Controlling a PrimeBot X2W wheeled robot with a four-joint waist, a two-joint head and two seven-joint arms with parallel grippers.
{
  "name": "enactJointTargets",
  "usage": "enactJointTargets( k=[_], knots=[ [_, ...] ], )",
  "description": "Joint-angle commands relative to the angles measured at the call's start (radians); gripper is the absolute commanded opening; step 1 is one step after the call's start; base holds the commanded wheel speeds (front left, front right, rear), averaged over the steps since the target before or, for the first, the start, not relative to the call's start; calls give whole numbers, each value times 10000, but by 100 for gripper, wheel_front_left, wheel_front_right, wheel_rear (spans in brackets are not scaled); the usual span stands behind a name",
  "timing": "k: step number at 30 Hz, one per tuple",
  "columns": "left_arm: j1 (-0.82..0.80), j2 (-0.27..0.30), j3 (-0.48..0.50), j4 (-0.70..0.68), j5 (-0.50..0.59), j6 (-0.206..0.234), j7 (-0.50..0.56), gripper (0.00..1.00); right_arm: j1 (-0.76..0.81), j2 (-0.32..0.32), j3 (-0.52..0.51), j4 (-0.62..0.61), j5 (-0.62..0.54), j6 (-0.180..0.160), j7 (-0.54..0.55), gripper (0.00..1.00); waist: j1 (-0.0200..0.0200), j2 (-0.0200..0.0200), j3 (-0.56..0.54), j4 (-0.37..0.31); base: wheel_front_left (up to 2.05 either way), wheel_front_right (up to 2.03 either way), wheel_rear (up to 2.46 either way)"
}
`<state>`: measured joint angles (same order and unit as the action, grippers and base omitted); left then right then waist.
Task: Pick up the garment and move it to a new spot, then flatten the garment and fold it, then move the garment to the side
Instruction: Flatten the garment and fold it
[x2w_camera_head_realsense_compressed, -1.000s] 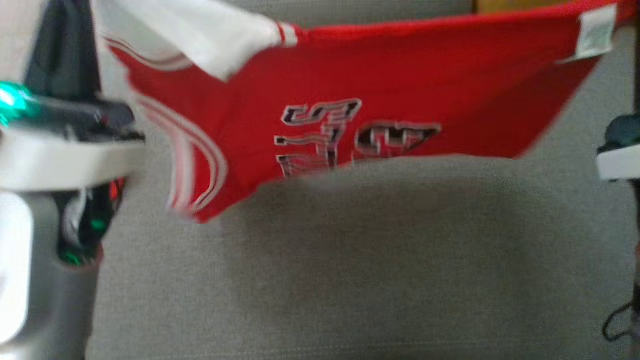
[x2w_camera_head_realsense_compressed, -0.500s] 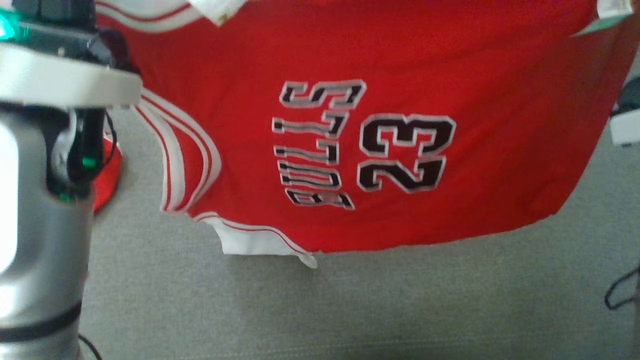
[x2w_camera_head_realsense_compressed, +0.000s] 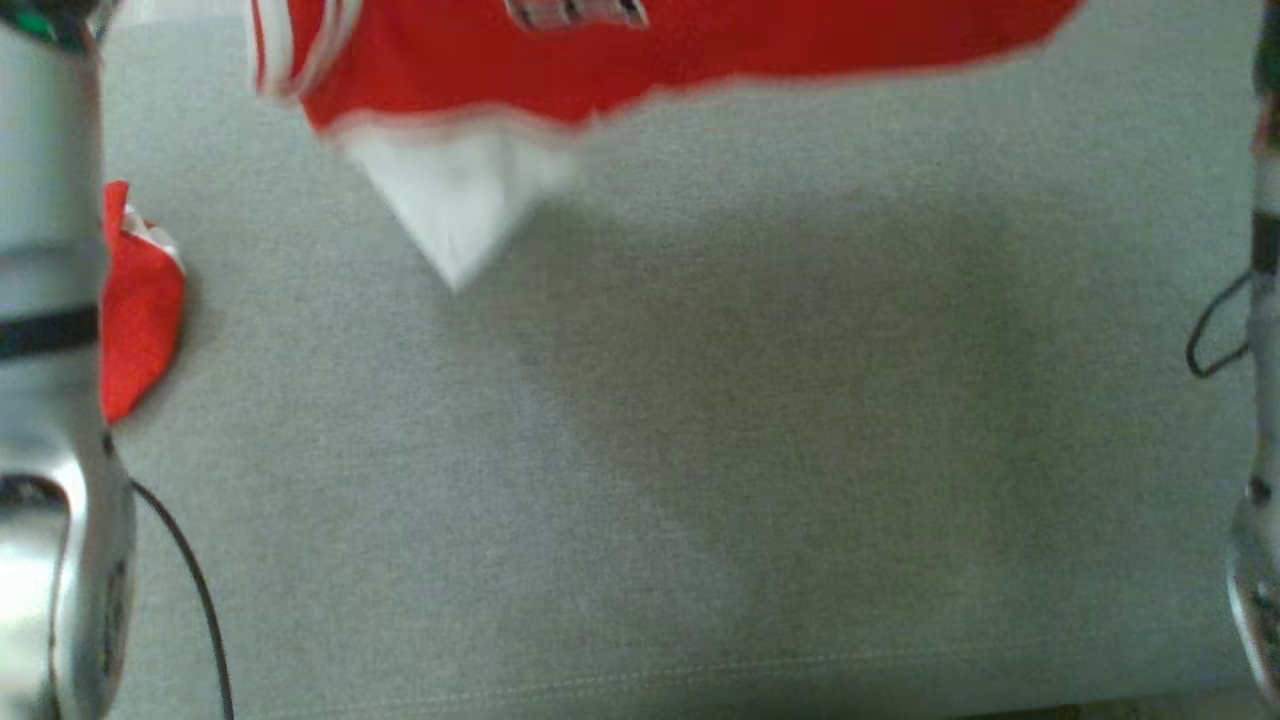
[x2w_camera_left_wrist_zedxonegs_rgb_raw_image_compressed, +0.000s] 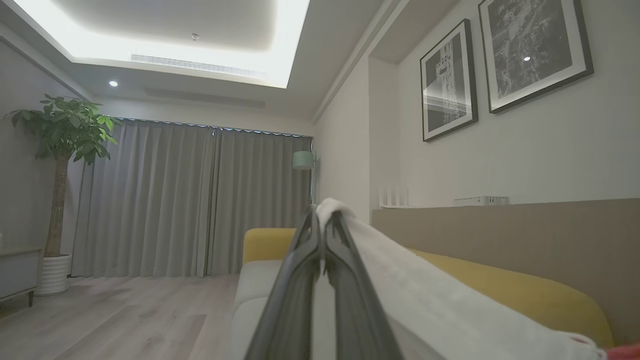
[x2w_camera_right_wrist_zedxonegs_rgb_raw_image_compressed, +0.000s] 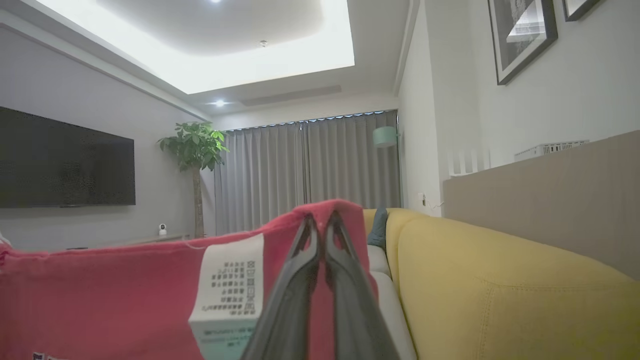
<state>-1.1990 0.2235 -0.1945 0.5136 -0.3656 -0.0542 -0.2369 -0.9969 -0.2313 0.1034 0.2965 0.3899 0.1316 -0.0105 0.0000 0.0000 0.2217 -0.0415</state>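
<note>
Grey seat cushion (x2w_camera_head_realsense_compressed: 700, 450), yellow sofa back (x2w_camera_right_wrist_zedxonegs_rgb_raw_image_compressed: 500, 280), curtains (x2w_camera_left_wrist_zedxonegs_rgb_raw_image_compressed: 190, 200), potted plant (x2w_camera_left_wrist_zedxonegs_rgb_raw_image_compressed: 62, 130), framed pictures (x2w_camera_left_wrist_zedxonegs_rgb_raw_image_compressed: 447, 82), television (x2w_camera_right_wrist_zedxonegs_rgb_raw_image_compressed: 65, 165)

A recessed ceiling light (x2w_camera_left_wrist_zedxonegs_rgb_raw_image_compressed: 165, 30) is seen glowing overhead. Grey curtains (x2w_camera_left_wrist_zedxonegs_rgb_raw_image_compressed: 195, 200) are drawn across the far wall, and a potted tree (x2w_camera_left_wrist_zedxonegs_rgb_raw_image_compressed: 62, 130) is set at their left on a pale wood floor (x2w_camera_left_wrist_zedxonegs_rgb_raw_image_compressed: 115, 320). 2 framed pictures (x2w_camera_left_wrist_zedxonegs_rgb_raw_image_compressed: 447, 82) are hung above a yellow sofa (x2w_camera_right_wrist_zedxonegs_rgb_raw_image_compressed: 500, 290). A dark television (x2w_camera_right_wrist_zedxonegs_rgb_raw_image_compressed: 65, 160) is mounted on the opposite wall. A teal floor lamp (x2w_camera_right_wrist_zedxonegs_rgb_raw_image_compressed: 385, 136) is placed by the curtains.

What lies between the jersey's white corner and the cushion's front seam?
The stretch is bare: the head view shows only shadowed grey cushion between jersey and seam.
</note>
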Motion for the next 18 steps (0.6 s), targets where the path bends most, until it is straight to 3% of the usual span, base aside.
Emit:
enactJointTargets(
  k=[1,7,12,18],
  knots=[
    [-799,367,278,25,100,-56,-82,0,-592,137,220,179,110,-9,-294,0,0,0,109,-60,0,0,0],
    [-1640,29,439,1593,182,-215,-240,0,-2014,321,1151,3035,476,-9,-1478,0,0,0,797,-20,0,0,0],
    [-972,-447,556,2920,37,-405,-245,0,-2366,498,2031,5072,834,-9,-1687,0,0,0,1655,190,0,0,0],
    [-104,-744,595,4062,-18,-606,-247,0,-2224,612,2650,6486,1468,-9,-2039,0,0,0,2630,367,0,0,0]
  ],
)
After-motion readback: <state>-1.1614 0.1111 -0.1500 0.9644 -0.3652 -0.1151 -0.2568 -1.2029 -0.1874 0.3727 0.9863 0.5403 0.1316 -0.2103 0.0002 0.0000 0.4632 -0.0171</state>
